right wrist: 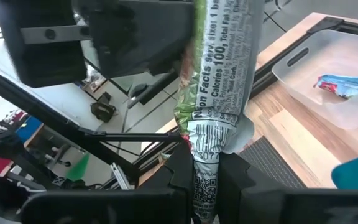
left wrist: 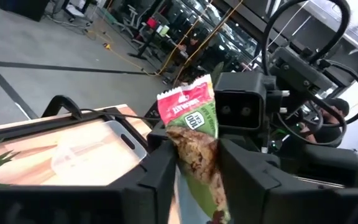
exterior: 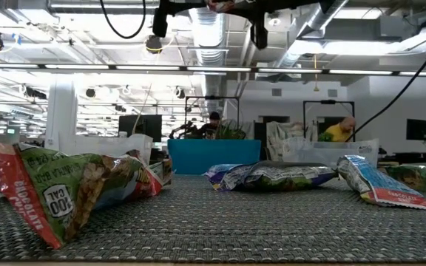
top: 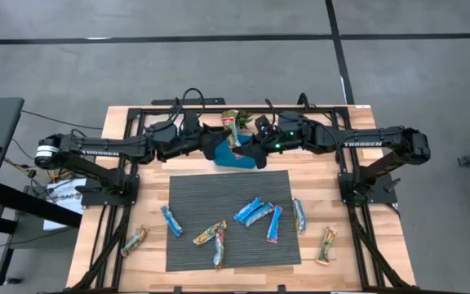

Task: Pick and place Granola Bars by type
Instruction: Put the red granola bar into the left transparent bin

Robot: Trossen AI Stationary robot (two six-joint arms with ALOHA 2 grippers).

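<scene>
A tan-green granola bar [top: 232, 122] with a red end is up in the air over the blue square dish [top: 233, 157], at the far middle of the table. Both grippers meet on it. My left gripper [top: 222, 135] comes from the left and my right gripper [top: 251, 137] from the right, each shut on this bar. Several blue bars [top: 259, 215] and tan-green bars [top: 209, 235] lie flat on the grey mat [top: 190, 189]. One more tan-green bar lies on the wood at each side of the mat [top: 134, 240] [top: 325, 244]. My left gripper [left wrist: 197, 171] pinches the bar's lower part [left wrist: 199, 158] between its two fingers [left wrist: 157, 177]. The red end [left wrist: 185, 102] sticks out past the fingertips, lifted clear of the table. My right gripper [right wrist: 207, 171] pinches the barcode end [right wrist: 207, 149] between its two fingers [right wrist: 180, 171]. The bar runs on from there toward my left gripper, clear of the table.
One clear plastic tray [left wrist: 98, 152] sits on the wood near the far edge by my right arm. Another clear tray [right wrist: 334, 81] by my left arm holds a blue bar [right wrist: 347, 87]. A small green plant [top: 228, 117] stands behind the dish. The black frame rails [top: 137, 110] border the table.
</scene>
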